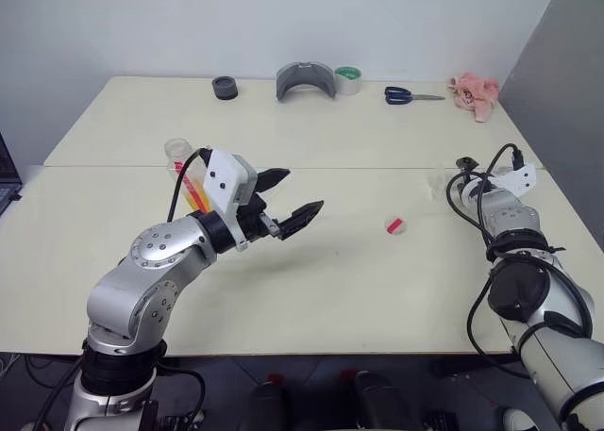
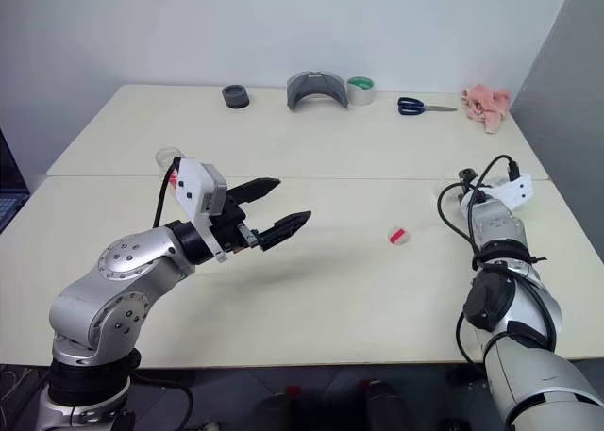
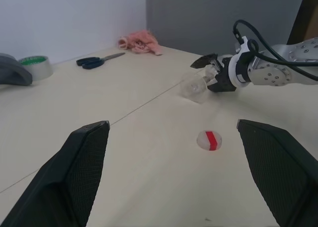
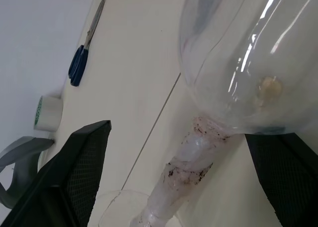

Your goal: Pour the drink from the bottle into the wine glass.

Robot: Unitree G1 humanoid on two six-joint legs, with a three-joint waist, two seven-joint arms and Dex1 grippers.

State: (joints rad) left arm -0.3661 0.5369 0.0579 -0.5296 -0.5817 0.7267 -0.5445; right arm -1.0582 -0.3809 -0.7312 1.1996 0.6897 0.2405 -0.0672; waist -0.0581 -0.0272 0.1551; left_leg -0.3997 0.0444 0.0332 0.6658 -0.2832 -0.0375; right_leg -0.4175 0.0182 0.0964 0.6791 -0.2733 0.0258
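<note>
Along the worktop's (image 1: 311, 290) far edge sit a black ring (image 1: 225, 88), grey curved piece (image 1: 305, 80), green tape roll (image 1: 348, 79), blue scissors (image 1: 408, 95) and pink cloth (image 1: 474, 94); a red-and-white cap (image 1: 395, 226) lies mid-worktop. The bottle (image 1: 192, 181) of orange drink stands at nine o'clock behind the left gripper (image 1: 289, 198), whose jaws gape empty. At three o'clock, the right gripper (image 3: 209, 70) straddles the clear wine glass (image 4: 233, 63) with jaws apart.

Open table (image 1: 311, 261) between both pincers; only a cap (image 1: 395, 226) intervenes.
</note>
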